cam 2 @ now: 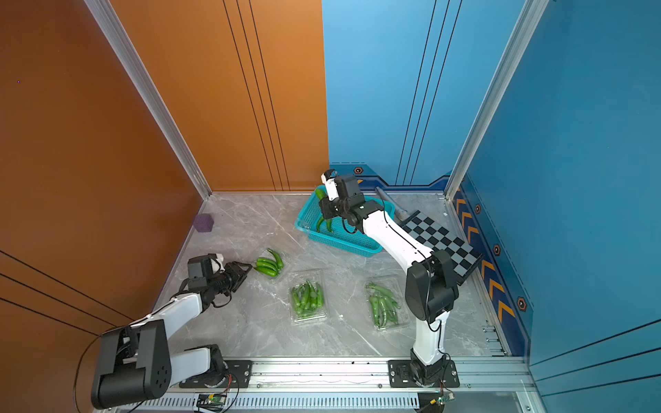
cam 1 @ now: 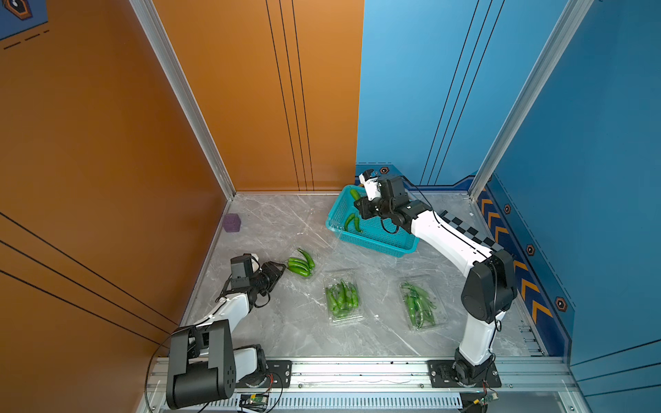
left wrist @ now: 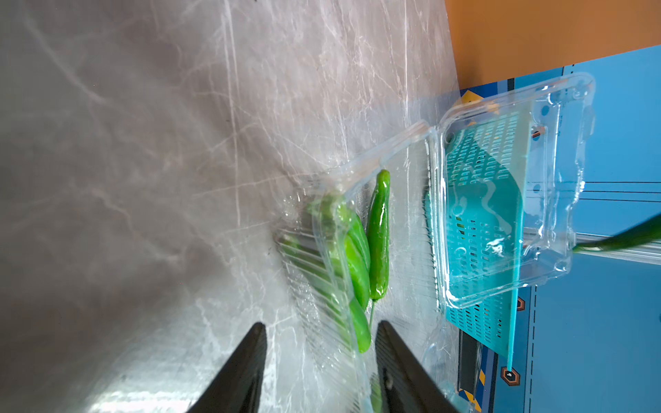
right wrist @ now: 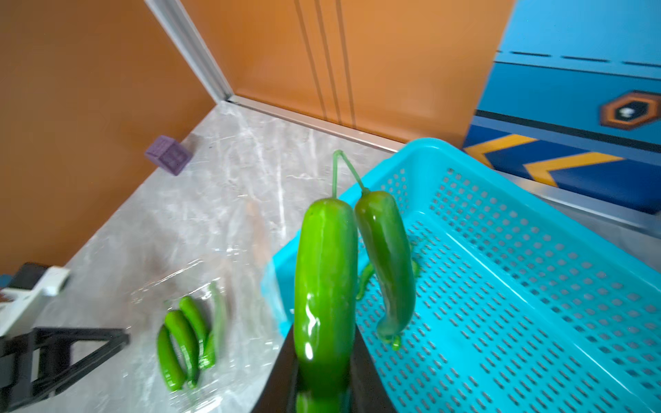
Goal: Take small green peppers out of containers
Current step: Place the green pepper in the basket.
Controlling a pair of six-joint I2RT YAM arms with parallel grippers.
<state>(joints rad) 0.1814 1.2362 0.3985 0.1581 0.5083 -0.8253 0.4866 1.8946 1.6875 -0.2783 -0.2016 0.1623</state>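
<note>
- We see the right pincer [right wrist: 323,361] clenched on one green pepper [right wrist: 325,279] over the teal basket [right wrist: 518,257], near the centre of both top views; a second pepper [right wrist: 388,264] hangs just beside it, and we cannot tell whether it is gripped too
- The left pincer [cam 1: 282,267] is released, jaws apart, at the near rim of the open container [left wrist: 407,221], left of centre on the desk [cam 1: 272,321]; several peppers [cam 1: 301,266] lie inside
- The middle container [cam 1: 345,320] at lower centre and the last container [cam 1: 441,314] at lower right are both packed with peppers, apart from both pincers
</note>
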